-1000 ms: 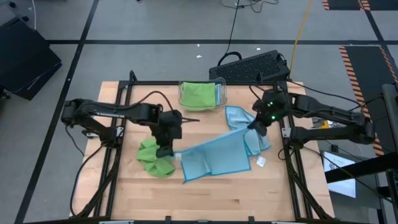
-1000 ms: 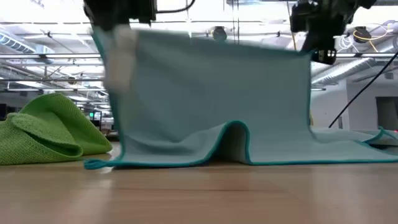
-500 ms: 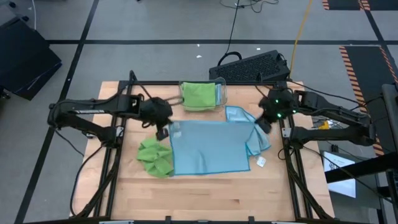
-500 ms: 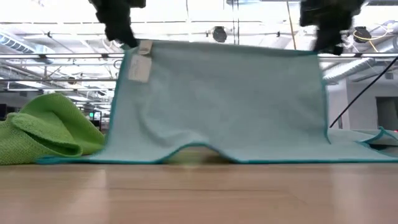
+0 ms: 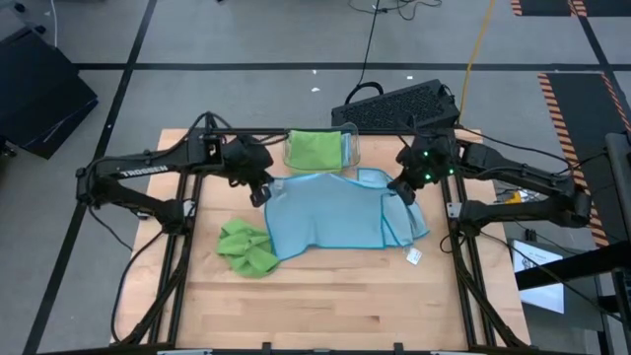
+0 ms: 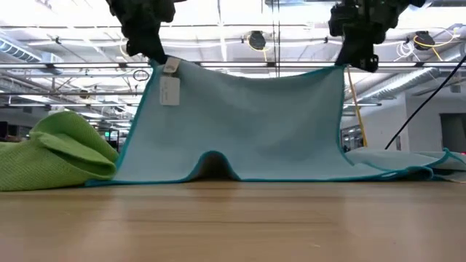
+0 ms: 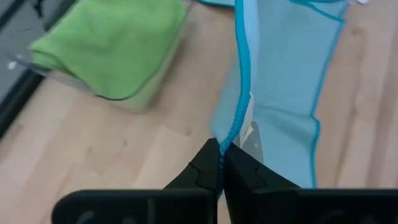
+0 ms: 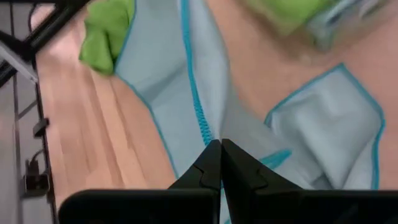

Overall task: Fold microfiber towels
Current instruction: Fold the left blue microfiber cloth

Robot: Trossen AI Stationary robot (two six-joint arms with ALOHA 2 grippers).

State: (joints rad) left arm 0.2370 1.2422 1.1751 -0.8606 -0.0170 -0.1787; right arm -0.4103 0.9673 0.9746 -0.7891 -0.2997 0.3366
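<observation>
A light blue microfiber towel [image 5: 325, 212] hangs between my two grippers, and its lower edge [image 6: 291, 177] lies on the table with a small hump. My left gripper [image 5: 259, 194] is shut on its upper corner next to the white tag [image 6: 169, 89]. My right gripper [image 5: 398, 190] is shut on the other upper corner. A second light blue towel [image 5: 412, 222] lies flat under and beyond the right corner. A crumpled lime green towel [image 5: 246, 248] lies on the table at the near left of the hanging one. My left gripper pinches the teal hem at the towel's upper corner [image 7: 234, 138] between its two fingers, beside the white tag. It slants down from the table's left. The cloth hangs below, its lower edge on the table. My right gripper pinches the teal hem at the opposite upper corner [image 8: 203, 132] between its two fingers, slanting down from the table's right. The upper edge between the two grippers sags a little.
A clear plastic bin [image 5: 347, 148] holding a folded green towel [image 7: 106, 50] stands at the far edge, just behind the hanging towel. A loose white tag [image 5: 414, 256] lies at the near right. A black box with a handle sits beyond the table. Bare wood lies toward the near edge.
My left gripper has risen, gone toward the far edge and turned. The towel, slanted across the table before, now hangs square between the grippers. Its lower edge has slid toward the far edge. Both grippers have stayed shut on their corners.
</observation>
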